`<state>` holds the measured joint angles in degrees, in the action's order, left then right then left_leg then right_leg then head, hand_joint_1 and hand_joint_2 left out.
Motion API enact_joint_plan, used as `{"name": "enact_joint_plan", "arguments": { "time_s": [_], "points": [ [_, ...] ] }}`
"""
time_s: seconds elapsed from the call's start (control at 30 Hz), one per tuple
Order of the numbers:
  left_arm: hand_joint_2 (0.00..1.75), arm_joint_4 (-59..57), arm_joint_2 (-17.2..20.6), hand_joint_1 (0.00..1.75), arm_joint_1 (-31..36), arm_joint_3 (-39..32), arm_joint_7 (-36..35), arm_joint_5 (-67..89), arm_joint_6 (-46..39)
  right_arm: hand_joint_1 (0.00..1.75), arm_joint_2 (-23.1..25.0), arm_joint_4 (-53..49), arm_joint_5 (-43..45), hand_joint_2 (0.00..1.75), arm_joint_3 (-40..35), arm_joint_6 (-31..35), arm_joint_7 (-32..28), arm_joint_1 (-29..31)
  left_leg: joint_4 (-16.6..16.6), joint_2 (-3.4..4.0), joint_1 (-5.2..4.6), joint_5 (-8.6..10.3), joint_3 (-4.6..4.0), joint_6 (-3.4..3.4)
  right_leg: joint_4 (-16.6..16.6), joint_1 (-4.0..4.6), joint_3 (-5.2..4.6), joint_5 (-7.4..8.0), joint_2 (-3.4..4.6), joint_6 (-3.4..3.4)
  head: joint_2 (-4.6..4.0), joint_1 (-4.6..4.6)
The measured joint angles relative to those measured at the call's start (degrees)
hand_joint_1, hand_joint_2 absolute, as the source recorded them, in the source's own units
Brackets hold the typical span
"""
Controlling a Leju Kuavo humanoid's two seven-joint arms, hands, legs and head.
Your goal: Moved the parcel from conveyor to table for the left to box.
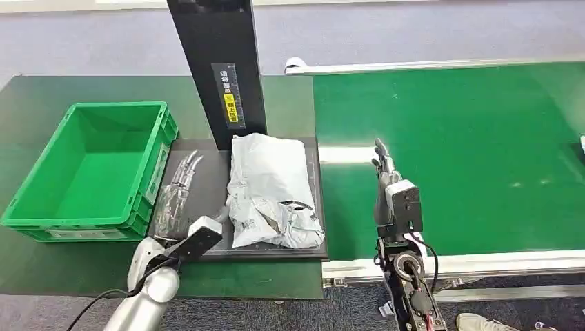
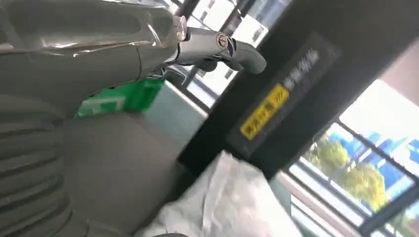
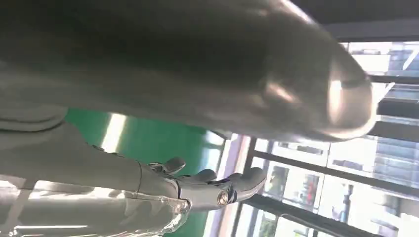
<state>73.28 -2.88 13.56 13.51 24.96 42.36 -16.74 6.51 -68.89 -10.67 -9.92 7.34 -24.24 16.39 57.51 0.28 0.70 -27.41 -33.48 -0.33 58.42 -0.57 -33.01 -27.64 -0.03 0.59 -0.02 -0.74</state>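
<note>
The green conveyor (image 1: 448, 158) takes up the whole 3 o'clock side of the head view, with the dark bench (image 1: 41, 110) spread across the 9 o'clock side. On the bench, toward 9 o'clock, sits the green crate (image 1: 147, 176), with nothing in it so far as the view into it shows. A black post (image 1: 217, 69) with a yellow label rises at 12 o'clock from the rear of a dark pad (image 1: 203, 186) lying between crate and belt. The parcel (image 1: 269, 189), a crumpled grey-white mailer bag, lies on that pad, already off the conveyor, its long axis running from 12 to 6 o'clock, the rumpled end at the 6 o'clock side nearest the robot. The left hand (image 1: 178, 189) lies just beside the parcel at its 9 o'clock side, in the strip between bag and crate, fingers stretched out toward 12 o'clock and apart, holding nothing; the left wrist view shows the white bag close under those extended fingers (image 2: 232, 47) with the post behind. The right hand (image 1: 383, 172) stands over the belt near its 9 o'clock edge, at the parcel's 3 o'clock, fingers extended and empty too. The left hand is plainly the nearer one, so the boxing step probably turns on it reaching toward 3 o'clock across the bag's short width, then carrying it back to the crate at 9 o'clock.
</note>
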Motion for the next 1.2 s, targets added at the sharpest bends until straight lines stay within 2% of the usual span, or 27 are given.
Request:
{"name": "enact_joint_plan", "arguments": {
  "time_s": [0.2, 0.43, 0.73, 0.77, 0.8, 0.83, 0.87, 1.0, 1.2],
  "points": [
    [1.75, -8.22, 0.0, 0.0, 4.19, 3.37, 0.48, 1.05, 1.75, 0.0, -0.57, -1.9, 0.55, 0.0, 0.44, 0.15, -0.5, -2.35, 0.01, -0.03, 0.0, 0.0, -0.01, 0.0, -0.01, -0.01, -0.01, 0.0, -0.01, 0.0, 0.0, 0.0],
    [1.75, -24.47, -1.57, 0.0, 12.07, 7.49, 1.33, 3.78, -0.59, 0.0, -0.74, -5.31, 1.07, 0.0, 0.48, 0.22, -0.9, -4.66, 0.01, -0.02, -0.01, 0.0, 0.0, 0.0, 0.0, -0.01, 0.01, 0.02, 0.0, 0.01, 0.02, 0.0],
    [1.75, -34.48, -3.3, 0.0, 16.76, 10.29, 1.44, 5.68, -0.39, 0.0, -0.96, -7.12, 2.01, 0.0, 0.74, 1.07, -0.92, -6.02, 0.01, -0.05, -0.01, 0.0, -0.01, 0.0, 0.0, -0.01, 0.01, 0.01, -0.01, 0.01, 0.0, 0.0],
    [1.75, -35.36, -3.54, 0.09, 17.29, 10.67, 1.62, 5.75, -0.39, 0.0, -0.98, -7.32, 2.16, 0.0, 0.87, 1.11, -0.9, -6.26, 0.01, -0.05, -0.01, 0.0, -0.01, 0.0, 0.0, -0.01, 0.01, 0.01, -0.01, 0.01, 0.0, 0.0],
    [1.75, -36.33, -3.91, 1.33, 17.8, 10.95, 1.84, 5.79, -0.39, 0.0, -0.98, -7.45, 2.3, 0.0, 1.03, 1.16, -0.9, -6.5, 0.01, -0.05, -0.01, 0.0, -0.01, 0.0, -0.01, -0.01, 0.02, 0.01, -0.01, 0.01, 0.0, 0.0],
    [1.75, -37.22, -4.2, 1.64, 18.3, 11.15, 2.16, 5.75, -0.39, 0.0, -0.98, -7.63, 2.29, 0.0, 1.11, 1.2, -0.9, -6.75, 0.01, -0.06, -0.01, 0.0, -0.01, 0.0, -0.01, -0.02, 0.04, 0.01, -0.01, 0.01, 0.0, 0.0],
    [1.75, -38.01, -4.53, 1.75, 18.68, 11.39, 2.71, 5.53, -0.42, 0.0, -0.98, -7.76, 2.32, 0.0, 1.16, 1.22, -0.9, -6.91, 0.01, -0.06, -0.02, 0.0, -0.01, 0.0, -0.01, -0.02, 0.04, 0.02, -0.01, 0.01, 0.0, 0.0],
    [1.75, -38.94, -5.25, 1.75, 18.81, 11.6, 5.7, 1.95, -0.72, 0.0, -0.94, -7.78, 2.6, 0.0, 1.55, 1.18, -0.72, -7.25, 0.01, -0.06, -0.01, 0.0, -0.01, 0.0, -0.01, -0.02, 0.04, 0.02, -0.01, 0.01, 0.0, 0.0],
    [1.75, -38.75, -5.51, 1.75, 18.71, 11.78, 6.49, -0.9, -4.53, 0.0, -0.72, -7.78, 3.28, 0.0, 2.27, 1.2, 0.15, -7.47, 0.0, -0.04, -0.01, 0.0, -0.01, 0.0, 0.0, -0.01, 0.03, 0.01, -0.01, 0.01, 0.0, 0.0]
  ]
}}
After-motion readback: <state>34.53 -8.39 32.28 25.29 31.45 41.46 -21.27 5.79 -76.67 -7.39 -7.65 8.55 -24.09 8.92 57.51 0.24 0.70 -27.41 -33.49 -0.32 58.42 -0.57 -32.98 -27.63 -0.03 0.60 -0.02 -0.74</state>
